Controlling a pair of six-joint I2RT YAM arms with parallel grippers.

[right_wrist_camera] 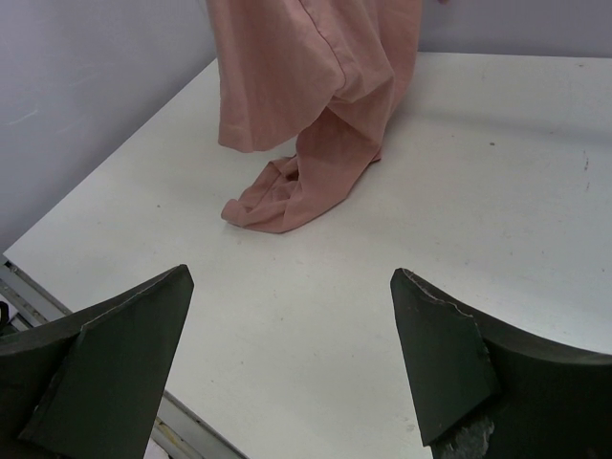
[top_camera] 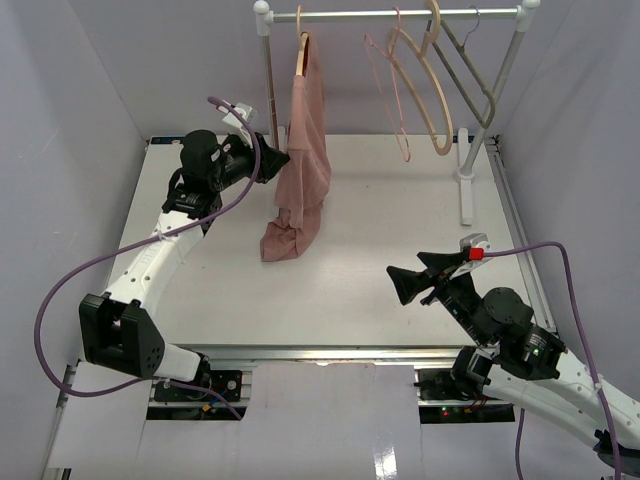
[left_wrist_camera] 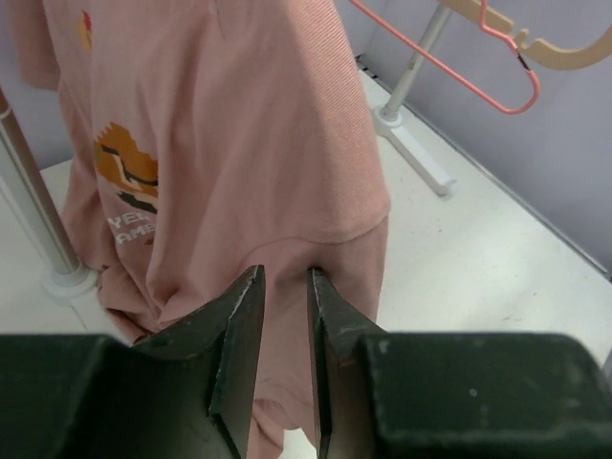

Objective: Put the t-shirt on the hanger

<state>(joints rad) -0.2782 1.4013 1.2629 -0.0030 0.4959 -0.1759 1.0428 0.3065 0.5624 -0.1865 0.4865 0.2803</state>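
The dusty-pink t-shirt (top_camera: pixel 308 140) hangs from a pale wooden hanger (top_camera: pixel 301 45) on the rail at the back left. Its lower end is bunched on the table. The left wrist view shows an orange print on the t-shirt (left_wrist_camera: pixel 239 143). My left gripper (top_camera: pixel 280 158) is at the shirt's left side. In its wrist view the gripper (left_wrist_camera: pixel 285 274) has its jaws a narrow gap apart, tips against a sleeve hem, with fabric showing behind the gap. My right gripper (top_camera: pixel 405 283) is wide open and empty (right_wrist_camera: pixel 289 275) above bare table, well short of the shirt (right_wrist_camera: pixel 316 86).
A second beige wooden hanger (top_camera: pixel 430 95), a thin pink wire hanger (top_camera: pixel 385 90) and a grey angular hanger (top_camera: pixel 472 75) hang on the white rail (top_camera: pixel 390 14). The rack's post and foot (top_camera: pixel 467 185) stand at the back right. Walls close in the table on three sides.
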